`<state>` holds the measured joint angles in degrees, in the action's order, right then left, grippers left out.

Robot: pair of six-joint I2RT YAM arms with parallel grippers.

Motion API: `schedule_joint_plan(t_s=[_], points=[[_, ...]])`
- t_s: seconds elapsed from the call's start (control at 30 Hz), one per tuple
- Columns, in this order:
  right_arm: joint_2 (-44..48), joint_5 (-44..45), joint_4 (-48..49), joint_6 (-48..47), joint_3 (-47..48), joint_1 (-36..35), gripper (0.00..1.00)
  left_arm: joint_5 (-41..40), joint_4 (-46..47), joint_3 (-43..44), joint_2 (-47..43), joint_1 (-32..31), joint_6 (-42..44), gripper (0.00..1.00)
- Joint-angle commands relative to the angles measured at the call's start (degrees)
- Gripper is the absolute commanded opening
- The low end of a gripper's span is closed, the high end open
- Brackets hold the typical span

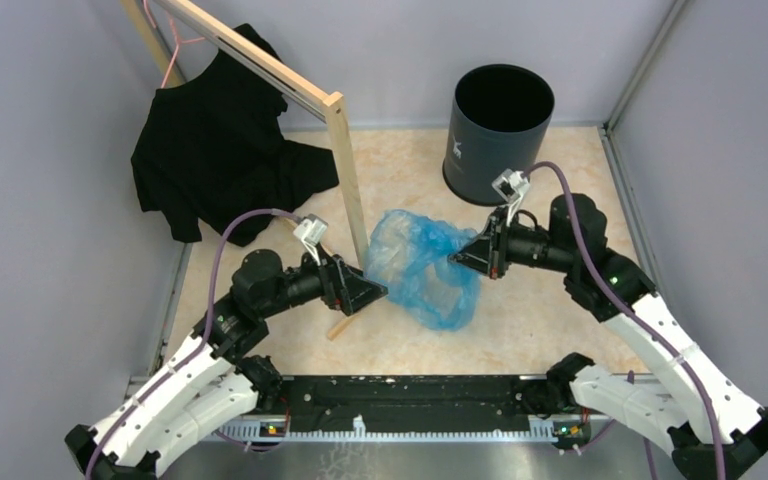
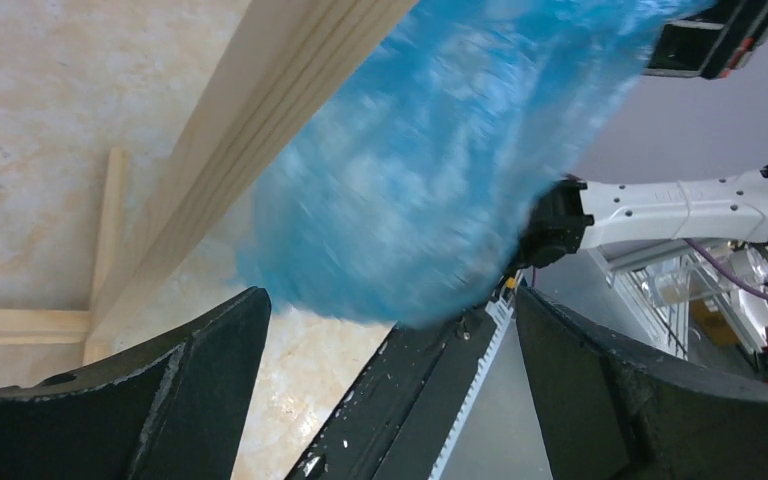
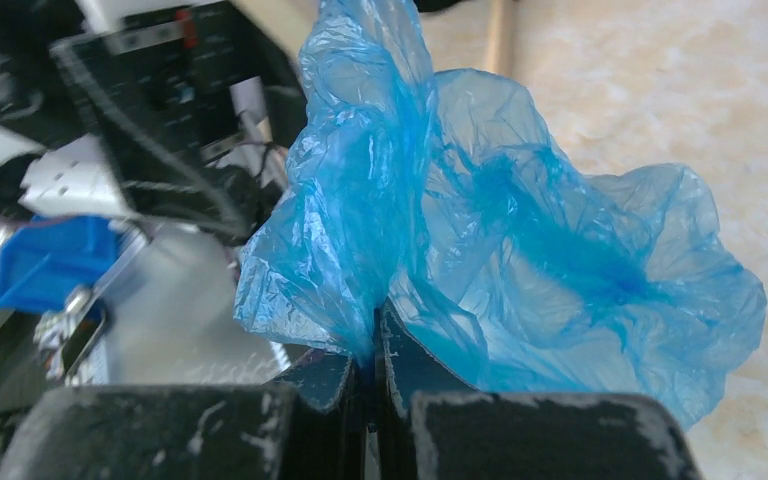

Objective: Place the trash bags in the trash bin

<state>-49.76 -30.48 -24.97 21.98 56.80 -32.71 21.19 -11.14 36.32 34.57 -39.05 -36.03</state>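
The trash bag (image 1: pixel 422 262), a crumpled, translucent light-blue sheet, hangs in the middle of the table between my two arms. My right gripper (image 1: pixel 457 257) is shut on a fold at its right edge; in the right wrist view the pads (image 3: pixel 400 360) pinch the plastic (image 3: pixel 520 240) tightly. My left gripper (image 1: pixel 378 293) stands wide open just left of the bag, which appears blurred (image 2: pixel 440 170) beyond its fingertips (image 2: pixel 210 370), with nothing between them. The trash bin (image 1: pixel 498 130), a dark cylinder with a small white logo, stands upright and open at the back right, behind the right gripper.
A wooden rack post (image 1: pixel 345 170) stands right beside the left gripper and the bag, its foot (image 1: pixel 340 328) on the floor. A black garment (image 1: pixel 220 160) hangs from the rack's rail at the back left. Grey walls close in both sides.
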Motion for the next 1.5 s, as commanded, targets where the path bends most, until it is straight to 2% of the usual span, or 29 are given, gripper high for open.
schedule_joint_plan(t_s=[0.0, 0.27, 0.37, 0.53, 0.63, 0.73, 0.8, 0.97, 1.03, 1.07, 1.17, 1.23, 1.3, 1.33, 1.47], points=[[3.0, -9.6, 1.4, -2.0, -1.2, 0.2, 0.0, 5.6, 4.0, 3.1, 1.5, 0.0, 4.1, 0.98], [3.3, -8.6, -5.6, -6.1, 1.2, 0.3, 0.0, 2.9, 0.1, 5.0, -5.0, 0.0, 6.7, 0.98], [3.1, -10.7, -3.2, -4.8, 0.0, 0.2, 0.0, 5.8, 0.9, 4.8, -4.3, 0.0, 6.0, 0.98], [3.2, -12.9, 2.2, -1.6, -2.6, 0.2, 0.0, 16.5, 7.3, 2.8, 0.2, 0.0, 3.1, 0.98], [3.8, -12.6, 2.1, -1.8, -3.3, 0.2, 0.0, 18.0, 8.1, 3.0, 1.8, -0.1, 2.6, 0.96], [3.9, -10.9, -1.1, -3.4, -3.0, 0.2, 0.0, 16.9, 8.3, 3.3, 1.5, -0.1, 2.6, 0.82], [4.0, -7.7, -3.7, -4.0, -2.7, 0.3, 0.0, 14.8, 7.4, 3.9, 1.1, -0.1, 3.2, 0.69], [3.1, 4.6, -10.2, -2.7, -1.5, 0.2, 0.01, 10.1, 4.3, 8.0, 3.1, -0.7, 5.4, 0.15], [2.8, 7.7, -11.2, -1.4, -1.6, 0.3, 0.0, 6.3, 3.1, 10.4, 4.6, -2.8, 6.4, 0.02], [2.7, 9.4, -11.4, -0.5, -1.9, 0.2, 0.0, 3.7, 2.6, 11.9, 5.2, -4.3, 7.0, 0.0], [2.8, 15.2, -12.6, 1.3, -2.7, 0.3, 0.0, -6.3, 2.0, 15.4, 9.0, -12.7, 9.8, 0.0], [2.7, 19.7, -14.5, 1.4, -2.6, 0.2, 0.0, -17.8, 0.0, 19.3, 13.9, -21.1, 13.1, 0.0], [2.8, 23.2, -16.4, 1.3, -2.3, 0.3, 0.0, -31.3, -2.5, 23.8, 19.7, -32.3, 17.1, 0.0], [2.9, 24.5, -17.3, 1.3, -2.1, 0.3, 0.0, -36.4, -3.4, 25.8, 22.3, -35.4, 19.0, 0.0], [5.0, 29.9, -20.1, 1.5, -1.7, 0.3, 0.0, -45.0, -3.5, 30.9, 30.1, -37.9, 23.9, 0.0]])
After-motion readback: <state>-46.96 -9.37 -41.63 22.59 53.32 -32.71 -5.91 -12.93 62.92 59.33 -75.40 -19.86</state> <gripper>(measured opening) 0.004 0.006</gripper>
